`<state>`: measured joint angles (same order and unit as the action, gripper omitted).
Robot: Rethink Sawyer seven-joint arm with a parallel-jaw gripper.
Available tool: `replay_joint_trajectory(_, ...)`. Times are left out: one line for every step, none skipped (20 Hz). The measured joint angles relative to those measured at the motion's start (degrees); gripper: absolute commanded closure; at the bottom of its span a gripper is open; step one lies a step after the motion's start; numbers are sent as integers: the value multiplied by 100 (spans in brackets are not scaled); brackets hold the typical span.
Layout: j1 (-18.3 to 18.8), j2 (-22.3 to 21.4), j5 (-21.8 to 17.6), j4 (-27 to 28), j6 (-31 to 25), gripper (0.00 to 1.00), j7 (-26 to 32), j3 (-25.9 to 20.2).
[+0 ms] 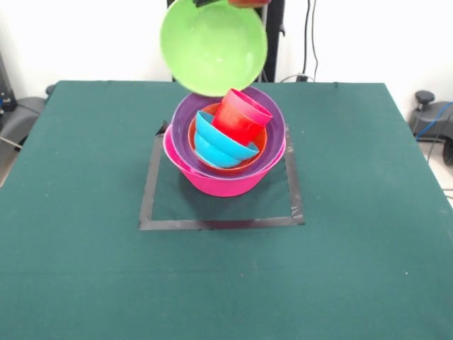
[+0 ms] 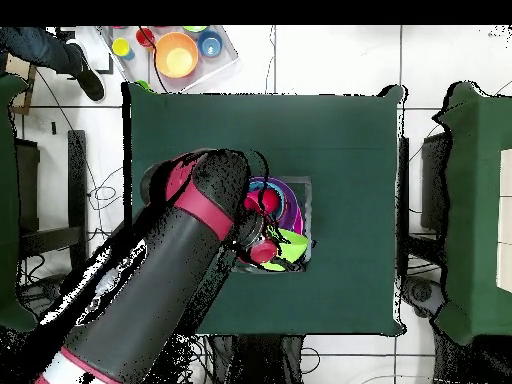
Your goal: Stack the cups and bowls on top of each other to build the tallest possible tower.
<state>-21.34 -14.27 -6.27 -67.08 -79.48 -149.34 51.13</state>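
The tower stands inside a black tape square [image 1: 219, 224]. Its base is the large pink bowl [image 1: 226, 183], which holds a purple bowl [image 1: 184, 117], an orange bowl [image 1: 259, 145], two blue bowls [image 1: 218, 145] and a tilted red cup [image 1: 241, 117]. My gripper [image 1: 237, 3] shows only at the top edge. It holds the large lime green bowl [image 1: 212, 46] by its rim, tilted on edge in the air just above and behind the tower. In the overhead view my arm [image 2: 190, 250] covers most of the tower, and parts of the pink bowl, purple bowl [image 2: 287, 197], red cup and green bowl [image 2: 293, 243] show.
A clear tray [image 2: 225, 62] off the table's far corner holds an orange bowl [image 2: 177, 55] and several small coloured pieces. A person's leg and shoe [image 2: 85, 75] show next to it. The green table [image 1: 85, 269] has open cloth around the tape square.
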Motion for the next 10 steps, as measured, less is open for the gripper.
replay_joint_trajectory(16, -36, 1, 30, -30, 0, 0, -3)
replay_joint_trajectory(30, -62, 7, 53, -44, 0, 0, -10)
replay_joint_trajectory(46, -85, 15, 75, -51, 0, 0, -17)
replay_joint_trajectory(90, -112, 37, 141, -50, 0, 0, -36)
replay_joint_trajectory(104, -112, 43, 162, -50, 0, 0, -44)
replay_joint_trajectory(122, -111, 49, 185, -50, 0, 0, -55)
replay_joint_trajectory(139, -110, 56, 207, -50, 0, 0, -66)
replay_joint_trajectory(168, -105, 56, 237, -50, 0, 0, -87)
replay_joint_trajectory(201, -101, 56, 260, -50, 0, 0, -118)
replay_joint_trajectory(222, -99, 56, 267, -50, 0, 0, -139)
